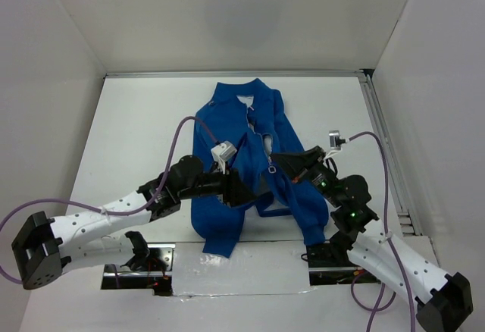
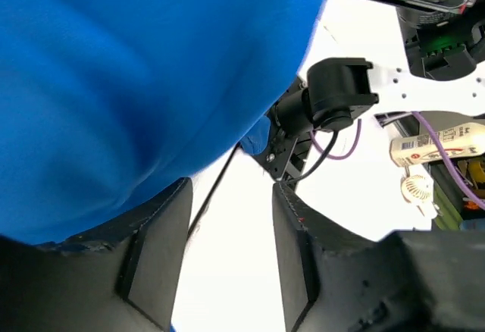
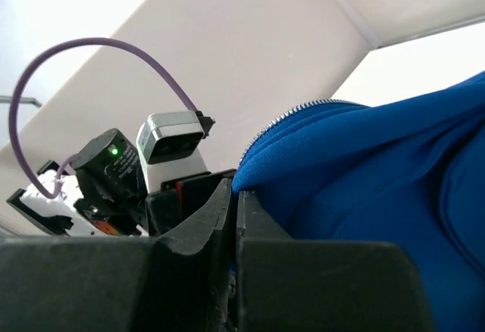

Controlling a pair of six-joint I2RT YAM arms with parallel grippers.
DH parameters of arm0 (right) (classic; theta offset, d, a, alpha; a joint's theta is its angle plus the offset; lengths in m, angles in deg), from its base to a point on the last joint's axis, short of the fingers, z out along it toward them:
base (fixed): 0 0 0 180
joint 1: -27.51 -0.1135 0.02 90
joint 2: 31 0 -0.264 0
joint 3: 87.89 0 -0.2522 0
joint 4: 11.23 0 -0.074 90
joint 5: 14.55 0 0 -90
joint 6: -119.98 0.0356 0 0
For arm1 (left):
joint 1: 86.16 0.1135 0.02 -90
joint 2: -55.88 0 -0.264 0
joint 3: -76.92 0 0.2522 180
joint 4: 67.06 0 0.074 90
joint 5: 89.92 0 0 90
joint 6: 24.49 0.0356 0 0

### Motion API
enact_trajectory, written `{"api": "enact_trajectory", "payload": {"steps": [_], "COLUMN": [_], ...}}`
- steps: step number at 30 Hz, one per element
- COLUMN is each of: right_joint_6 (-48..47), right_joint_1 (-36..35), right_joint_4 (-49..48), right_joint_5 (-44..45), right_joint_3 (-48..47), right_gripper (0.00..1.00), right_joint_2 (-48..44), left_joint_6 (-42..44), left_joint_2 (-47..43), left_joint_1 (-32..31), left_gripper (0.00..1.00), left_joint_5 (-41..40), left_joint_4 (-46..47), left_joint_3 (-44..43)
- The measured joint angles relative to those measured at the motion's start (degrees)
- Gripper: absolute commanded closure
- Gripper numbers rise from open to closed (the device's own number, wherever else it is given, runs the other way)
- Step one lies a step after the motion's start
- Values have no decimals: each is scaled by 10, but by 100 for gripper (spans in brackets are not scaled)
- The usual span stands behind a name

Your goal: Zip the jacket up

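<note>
Right gripper (image 3: 235,189): jaws pressed together, pinching the jacket (image 1: 220,226) at its zipper-edged front flap. Left gripper (image 2: 231,195): jaws spread, white table (image 1: 136,120) showing through the gap, blue cloth lying against one finger (image 2: 151,256). I see the jacket mid-table, collar at the far end, front open at the top.

1 jacket (image 1: 220,222), 1 L pincer (image 1: 242,192), 1 R pincer (image 1: 279,159), 2 cables (image 1: 179,136) (image 1: 385,158), 1 table (image 1: 144,120)

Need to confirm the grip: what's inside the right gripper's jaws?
Blue jacket fabric, pinched in the right gripper beside the zipper teeth. Its fingers leave the slider's ring pull in view.
</note>
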Motion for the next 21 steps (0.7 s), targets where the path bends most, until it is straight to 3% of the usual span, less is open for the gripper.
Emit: {"api": "enact_trajectory", "payload": {"steps": [2, 3, 9, 17, 21], "right_joint_6": [-2, -3, -9, 0, 3], "right_joint_1": [-1, -1, -8, -23, -36], "right_joint_4": [14, 20, 48, 35, 31], "right_joint_5": [4, 4, 1, -10, -11], "right_joint_3": [7, 10, 13, 28, 31], "right_gripper": [100, 100, 100, 100, 100], "right_joint_2": [-23, -32, -38, -27, -17], "left_joint_6": [0, 0, 0, -3, -8], "left_joint_2": [-16, -26, -67, -31, 16], "left_joint_1": [6, 10, 26, 38, 59], "left_gripper": [35, 24, 7, 8, 13], "left_joint_5": [1, 5, 40, 41, 52], "left_joint_4": [-11, -12, -1, 8, 30], "left_joint_3": [5, 9, 17, 2, -15]}}
